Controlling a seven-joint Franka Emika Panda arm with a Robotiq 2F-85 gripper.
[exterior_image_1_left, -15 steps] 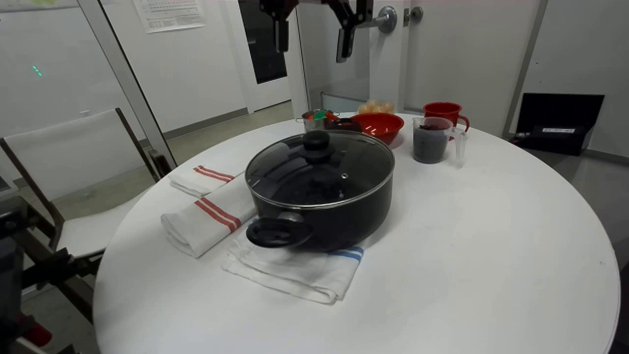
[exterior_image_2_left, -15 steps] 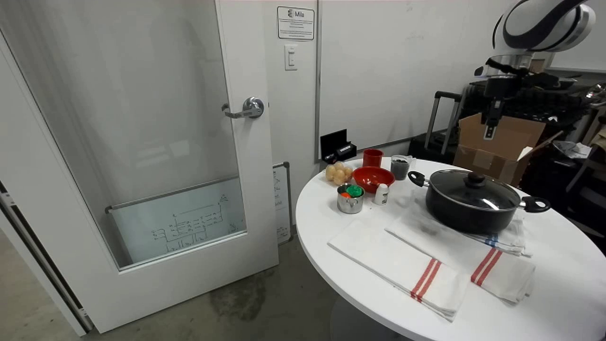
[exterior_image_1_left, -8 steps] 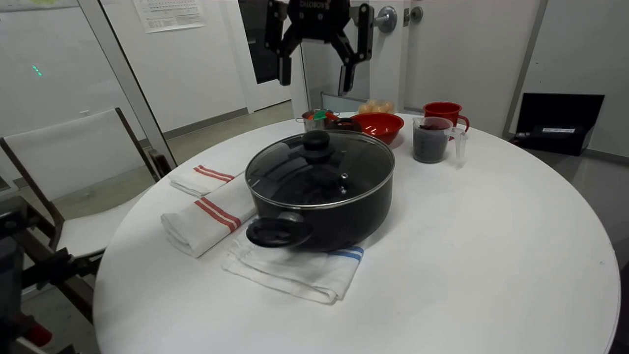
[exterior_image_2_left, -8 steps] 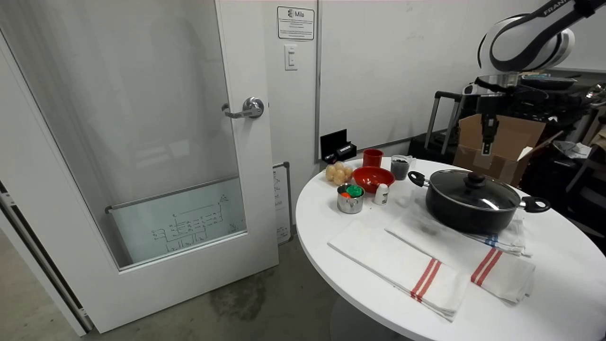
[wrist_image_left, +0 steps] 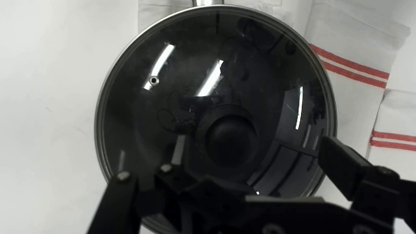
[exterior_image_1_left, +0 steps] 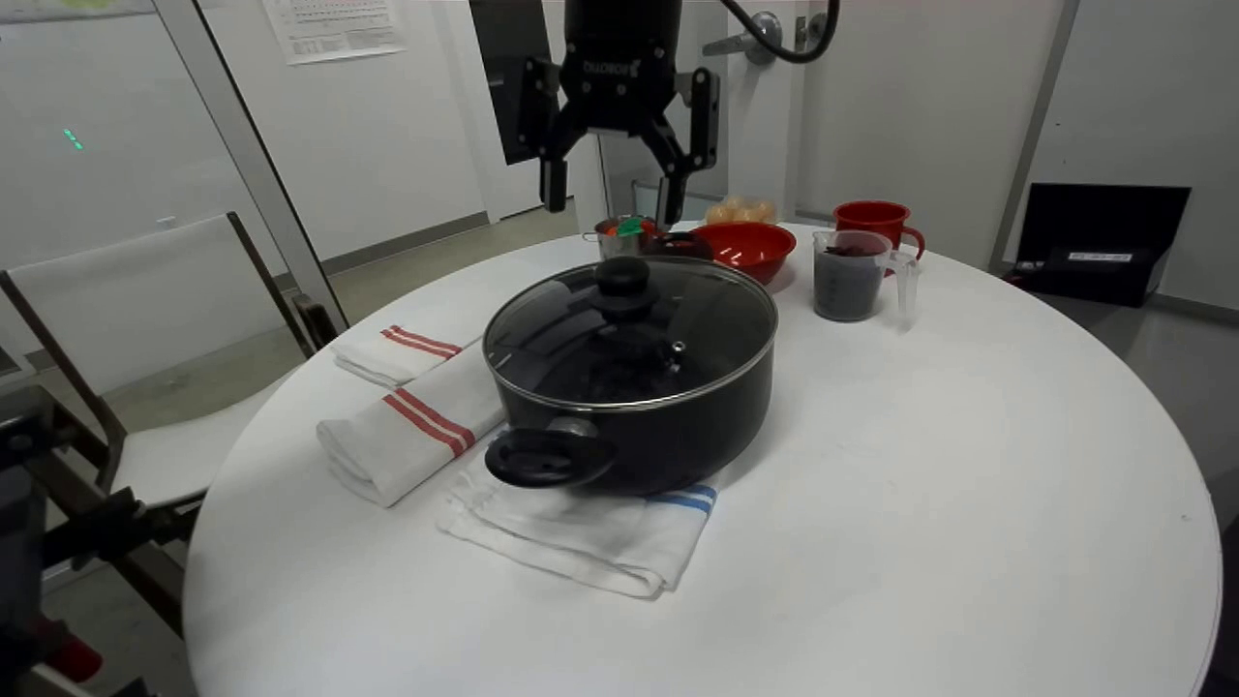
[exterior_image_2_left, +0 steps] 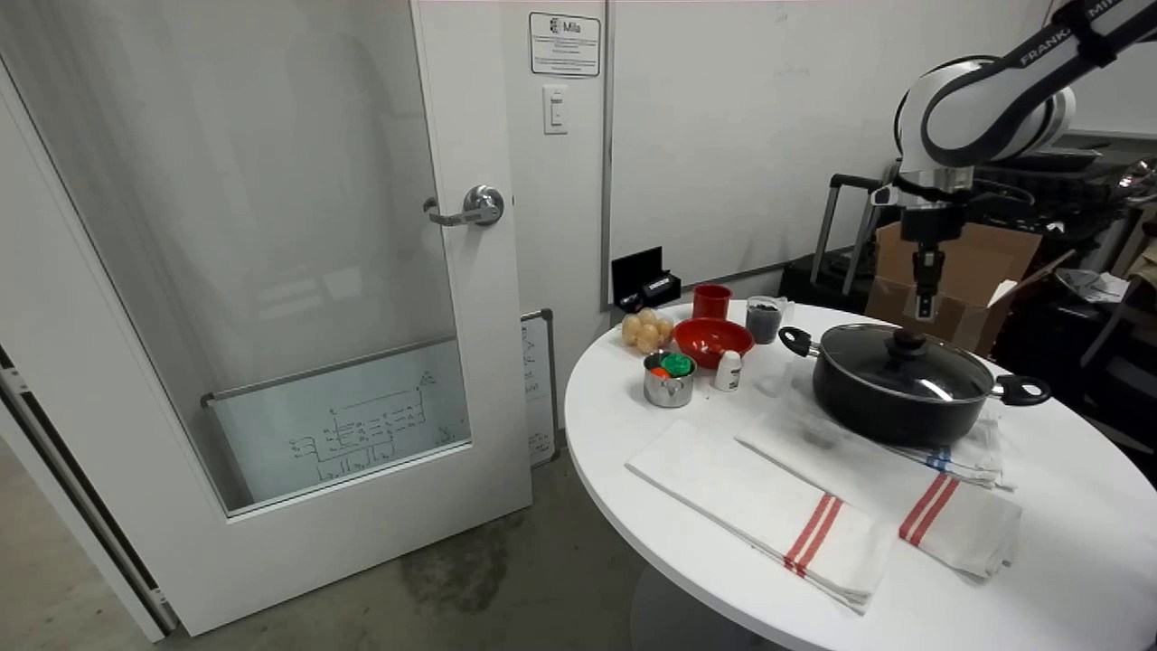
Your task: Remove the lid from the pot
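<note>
Your black two-fingered gripper [exterior_image_1_left: 611, 215] hangs with its fingers [exterior_image_1_left: 553, 186] spread wide and nothing between them. Just below it, the round see-through glass lid [exterior_image_1_left: 634, 341] with a silvery metal rim is seated on the wide, dark, low-sided pot [exterior_image_1_left: 668, 445], and the rounded black knob [exterior_image_1_left: 622, 277] on top lies under the gap, touching neither finger.

The step looks to be lining up on the knob. It seems slightly nearer the finger on the side of the small metal-ringed vent [wrist_image_left: 154, 80], so ease the hand that way before you lower it. Come straight down until the fingers flank the knob, without pressing the glass. Then squeeze firmly, since a rounded knob may slip, and raise the lid straight up before you carry it sideways.

Counting outward from the hand: one lid, one knob, one vent, one pot, two black handles [exterior_image_1_left: 550, 439]. One folded white cloth with blue stripes [exterior_image_1_left: 581, 540] lies partly under the pot; two folded white cloths with red stripes [exterior_image_1_left: 411, 443] lie on the hand's side away from the vent. Well out from the hand: one round red bowl [exterior_image_1_left: 765, 254], one red mug [exterior_image_2_left: 711, 303], one clear measuring cup [exterior_image_1_left: 850, 288], one small silvery metal pan [exterior_image_2_left: 669, 392], one little white bottle [exterior_image_2_left: 729, 371], and pale round balls [exterior_image_2_left: 647, 332] too bunched to count.
</note>
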